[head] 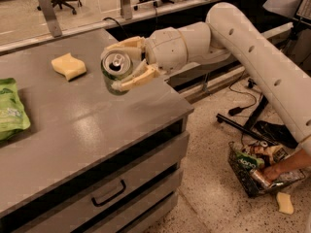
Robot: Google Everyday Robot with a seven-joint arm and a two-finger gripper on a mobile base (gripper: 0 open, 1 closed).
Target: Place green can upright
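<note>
The green can [115,72] is held in the air above the grey counter [87,125], tilted, with its silver top and pull tab facing up and toward the camera. My gripper [120,65] reaches in from the right on a white arm and is shut on the can, one cream finger [127,43] above it and one finger [131,82] below. The can hangs a little above the counter's right part, near its right edge.
A pale yellow wavy sponge [69,65] lies at the back of the counter, left of the can. A green crinkly snack bag [10,109] lies at the left edge. Drawers front the counter. A basket of packets [257,166] and a person's hand are on the floor at right.
</note>
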